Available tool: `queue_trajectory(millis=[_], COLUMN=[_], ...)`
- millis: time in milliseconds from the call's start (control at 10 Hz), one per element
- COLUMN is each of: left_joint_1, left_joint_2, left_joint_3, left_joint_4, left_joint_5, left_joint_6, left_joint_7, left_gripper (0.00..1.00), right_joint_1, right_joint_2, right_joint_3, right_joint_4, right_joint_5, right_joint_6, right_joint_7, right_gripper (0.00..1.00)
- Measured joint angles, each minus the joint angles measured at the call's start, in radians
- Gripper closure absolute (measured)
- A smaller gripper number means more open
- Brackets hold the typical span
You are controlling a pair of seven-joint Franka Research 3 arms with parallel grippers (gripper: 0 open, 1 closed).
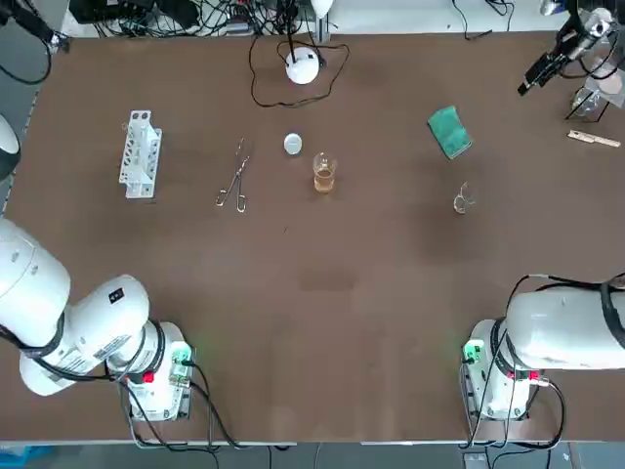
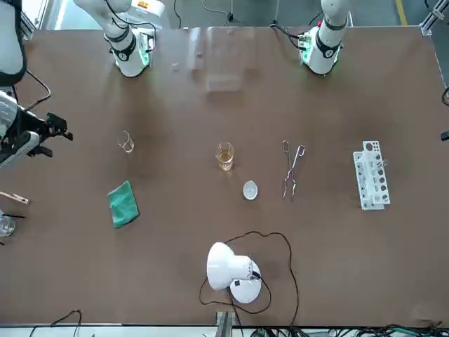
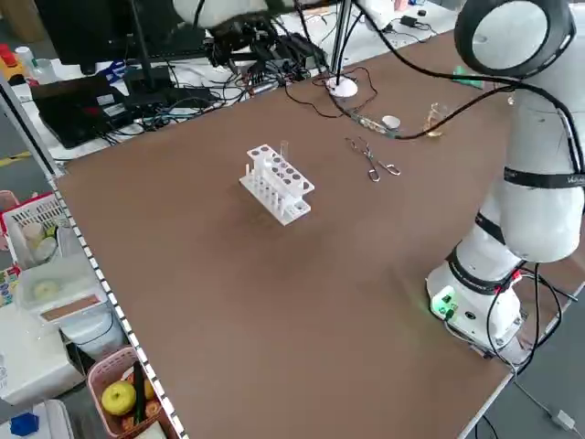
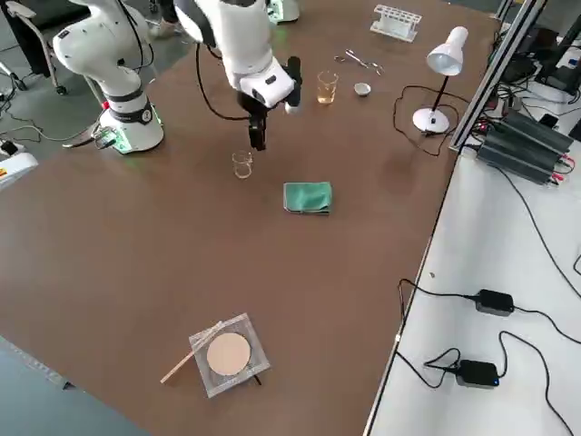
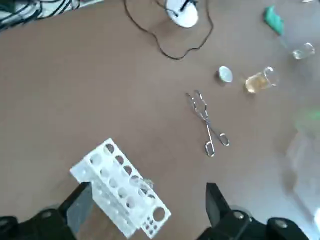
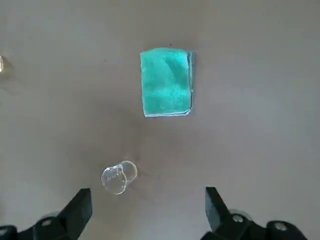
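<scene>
White plastic test-tube rack (image 1: 140,154) stands in the far left part of the tabletop (image 1: 322,322). Its long axis runs from the near edge toward the far edge, roughly parallel to the left edge. The left gripper (image 5: 146,189) hangs above it with its fingers (image 5: 80,202) spread wide and empty, well clear of the rack.

To the right lie metal scissor-handled tongs (image 1: 234,181), their handles toward the near edge. Next come a small white round cap (image 1: 293,145) and, just beside it, a glass beaker of amber liquid (image 1: 324,174). A white desk lamp (image 1: 303,66) with a black cord sits at the middle of the far edge.

Farther right lies a folded green cloth (image 1: 450,132). Near it, toward the near edge, stands a small clear empty glass (image 1: 462,200), upright. The right gripper (image 6: 147,192) hangs above this glass, fingers (image 6: 80,205) spread and holding nothing. A wooden stick (image 1: 594,139) lies by the right edge.
</scene>
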Motion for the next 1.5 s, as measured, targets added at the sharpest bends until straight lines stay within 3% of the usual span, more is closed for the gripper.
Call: queue_trajectory(millis=[400, 600, 1000, 1300, 1500], left_joint_1=[0.144, 0.174, 0.166, 0.16, 0.168], left_joint_2=[0.154, 0.221, 0.354, 0.456, 0.473], left_joint_3=[-0.001, -0.002, -0.017, -0.049, -0.063], left_joint_4=[-0.046, -0.05, -0.057, -0.063, -0.067], left_joint_5=[-0.119, -0.184, -0.295, -0.336, -0.351], left_joint_6=[-0.058, -0.06, -0.077, -0.079, -0.09], left_joint_7=[0.341, 0.51, 0.842, 0.97, 1.025], left_gripper=[0.0, 0.01, 0.02, 0.05, 0.1], right_joint_1=[-0.099, -0.174, -0.266, -0.303, -0.319], right_joint_2=[0.025, 0.128, 0.327, 0.413, 0.456], right_joint_3=[-0.002, -0.003, -0.004, -0.004, -0.003], right_joint_4=[-0.13, -0.147, -0.148, -0.145, -0.145], right_joint_5=[0.164, 0.323, 0.539, 0.574, 0.584], right_joint_6=[0.085, 0.094, 0.05, 0.003, -0.037], right_joint_7=[-0.402, -0.704, -1.199, -1.435, -1.582], right_gripper=[0.0, 0.0, 0.0, 0.0, 0.0])
